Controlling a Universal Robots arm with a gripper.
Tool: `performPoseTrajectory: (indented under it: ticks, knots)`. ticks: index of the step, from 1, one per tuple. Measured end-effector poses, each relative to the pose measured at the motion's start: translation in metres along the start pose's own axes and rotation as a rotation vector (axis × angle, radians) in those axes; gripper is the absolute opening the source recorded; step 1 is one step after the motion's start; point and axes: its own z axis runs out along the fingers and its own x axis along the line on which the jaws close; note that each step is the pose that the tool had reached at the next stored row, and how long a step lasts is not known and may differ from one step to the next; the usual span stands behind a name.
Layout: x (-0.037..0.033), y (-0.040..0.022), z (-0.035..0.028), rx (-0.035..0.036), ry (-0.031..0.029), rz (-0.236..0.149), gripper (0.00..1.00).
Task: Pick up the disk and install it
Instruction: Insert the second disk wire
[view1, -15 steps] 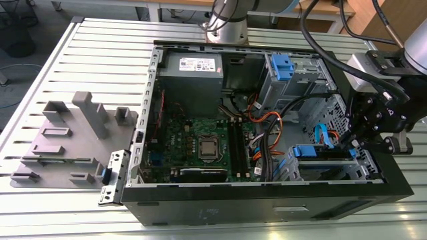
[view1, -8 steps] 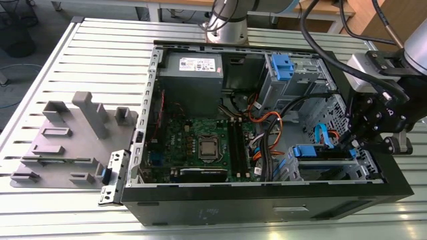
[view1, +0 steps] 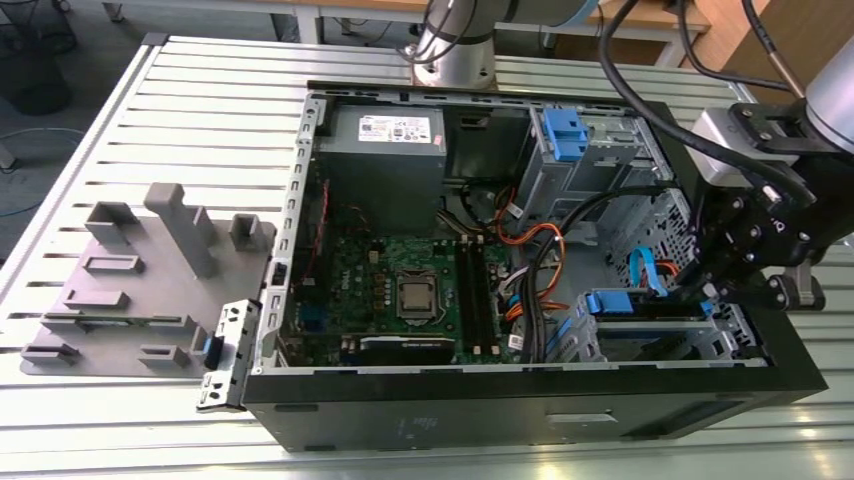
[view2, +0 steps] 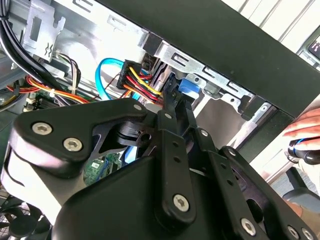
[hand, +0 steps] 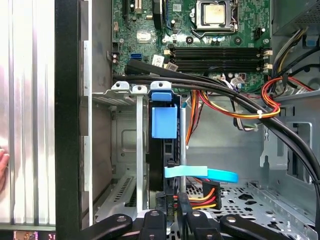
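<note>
Disk (hand: 164, 122) stands on edge in the bay at 4 o'clock of the case (view1: 534, 405) in the exterior view, probably to fit the rails. Gripper (view1: 694, 293) is at its cable end, and I can't tell if it's clamped or loose.

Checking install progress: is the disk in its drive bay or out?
In. In the first wrist view the disk stands on edge inside the metal drive bay, between its rails.

Disk (hand: 164, 122) on edge inside case (hand: 67, 100)
</note>
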Motion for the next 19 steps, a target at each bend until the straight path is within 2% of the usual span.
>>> performPoseTrajectory:
  ticks: [12,19]
  knots:
    - [0.0000,0.0003,0.0019,0.0003,0.0001,0.000,0.24]
    - [-0.0001,-0.0023,0.0020,0.0000,0.0000,0.000,0.24]
